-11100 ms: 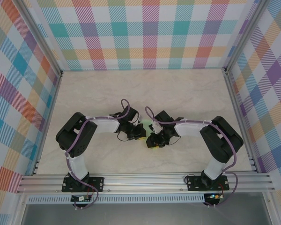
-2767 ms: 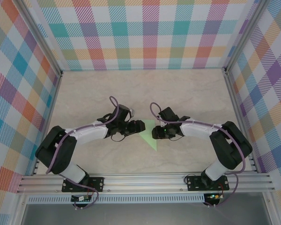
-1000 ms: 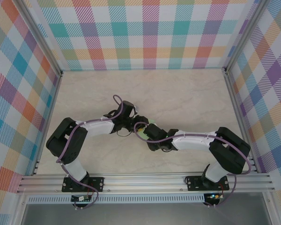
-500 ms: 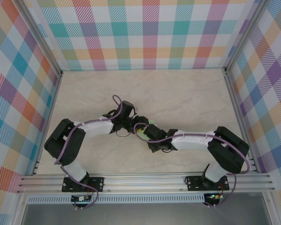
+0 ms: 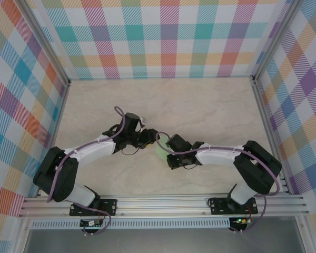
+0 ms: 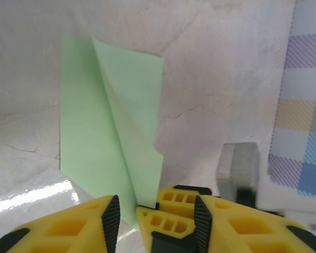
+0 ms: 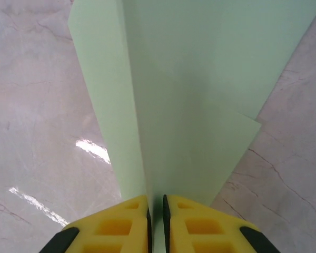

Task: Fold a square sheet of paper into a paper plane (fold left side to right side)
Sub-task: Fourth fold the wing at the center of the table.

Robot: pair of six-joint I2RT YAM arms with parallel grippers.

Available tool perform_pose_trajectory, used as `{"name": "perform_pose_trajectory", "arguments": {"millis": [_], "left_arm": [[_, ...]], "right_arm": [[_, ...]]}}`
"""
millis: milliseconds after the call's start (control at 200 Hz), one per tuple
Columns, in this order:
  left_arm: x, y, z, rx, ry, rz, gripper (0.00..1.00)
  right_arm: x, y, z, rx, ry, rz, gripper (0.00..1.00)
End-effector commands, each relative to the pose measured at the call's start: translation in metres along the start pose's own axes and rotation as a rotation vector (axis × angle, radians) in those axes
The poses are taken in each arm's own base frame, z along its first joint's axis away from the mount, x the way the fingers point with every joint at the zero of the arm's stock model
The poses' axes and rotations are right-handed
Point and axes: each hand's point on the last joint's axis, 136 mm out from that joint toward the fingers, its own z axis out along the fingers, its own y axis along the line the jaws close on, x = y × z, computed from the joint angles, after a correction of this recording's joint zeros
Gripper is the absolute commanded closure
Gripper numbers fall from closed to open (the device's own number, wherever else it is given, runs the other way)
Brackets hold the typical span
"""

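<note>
The right fingers (image 7: 131,224) are pressed almost together, with only a dark slit between them. A raised fold of the paper (image 7: 200,79) runs straight into that slit, so they pinch it. Ahead of these fingers the paper spreads wide. A long crease leads away from the slit, and one layer lies over another, with a stepped corner off to the right. The desk (image 7: 31,132) shows on both sides of the paper.

The left fingers (image 6: 68,229) stand partly spread. The narrow end of the paper (image 6: 95,132) lies well below them, at the right fingers. A flap stands up along the crease, its lower corner close to the right fingertips. Neither left finger touches the paper. The rest of the paper lies flat on the desk, ahead of these fingers and to their left.

From above, the paper (image 5: 160,152) is a small green patch between the two sets of fingers. They face each other across it near the middle of the desk.
</note>
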Motion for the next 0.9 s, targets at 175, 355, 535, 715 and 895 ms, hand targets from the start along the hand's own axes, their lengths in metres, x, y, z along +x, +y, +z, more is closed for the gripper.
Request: {"name": "perform_pose_trajectory", "arguments": {"millis": [175,355,535,715,895], "left_arm": [[0.019,-0.011,0.039,0.027,0.107,0.039,0.63],[0.02,-0.005,0.051,-0.005,0.122,0.027,0.67],[0.02,-0.002,0.062,-0.016,0.139,0.026,0.67],[0.02,0.003,0.069,-0.037,0.147,0.025,0.65],[0.022,0.013,0.075,-0.061,0.155,0.016,0.62]], "right_arm": [[0.008,-0.001,0.0,-0.106,0.023,0.073,0.85],[0.011,-0.005,0.001,-0.113,0.026,0.096,0.85],[0.012,-0.007,0.002,-0.114,0.028,0.106,0.85],[0.013,-0.01,0.003,-0.115,0.029,0.116,0.85],[0.012,-0.01,0.002,-0.121,0.028,0.123,0.82]]}}
